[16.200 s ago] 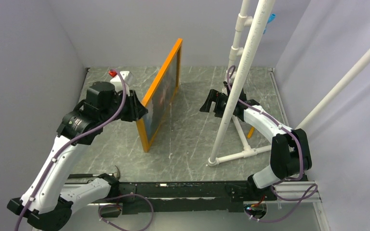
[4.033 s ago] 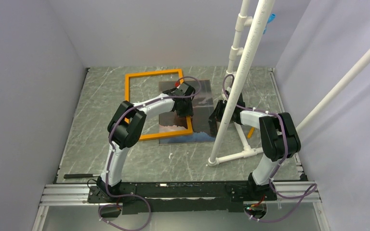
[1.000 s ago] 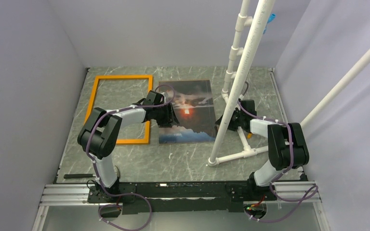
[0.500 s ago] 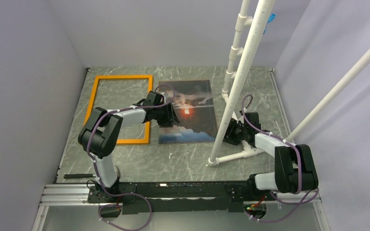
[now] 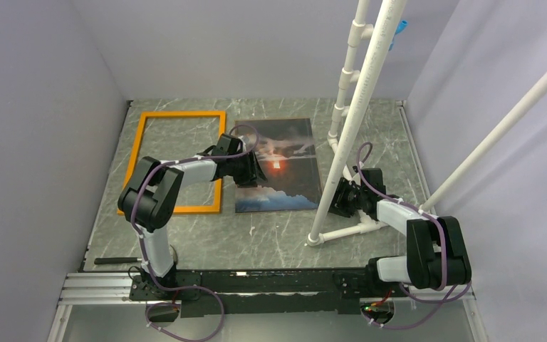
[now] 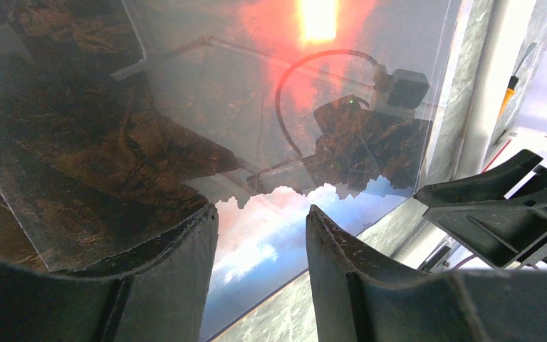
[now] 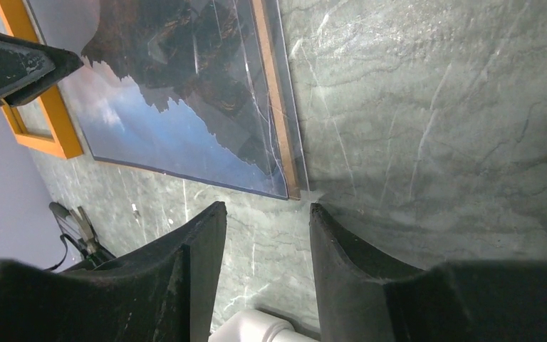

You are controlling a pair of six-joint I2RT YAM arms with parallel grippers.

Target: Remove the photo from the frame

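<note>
The photo (image 5: 285,153), a dark landscape with a red-orange sun, lies flat on the table under a glossy clear sheet. A brown backing edge (image 7: 274,107) shows along its side. The orange frame (image 5: 181,114) lies flat and apart, just left of the photo, with bare table inside it. My left gripper (image 5: 255,171) hovers over the photo's left part, open, with only the print (image 6: 271,235) showing between its fingers. My right gripper (image 5: 338,196) is low beside the photo's near right corner (image 7: 285,191), open and holding nothing.
A white pipe stand (image 5: 360,100) rises right of the photo, and its foot (image 7: 256,328) lies just under my right gripper. A black tool (image 5: 114,261) lies at the front left. An orange-handled screwdriver (image 6: 511,82) sits by the pipes. Grey walls close in on three sides.
My right arm has drawn back toward the near side, from the photo's right edge to its front right corner. The left arm has come down, and the photo and the frame have gone from standing upright to lying flat.
</note>
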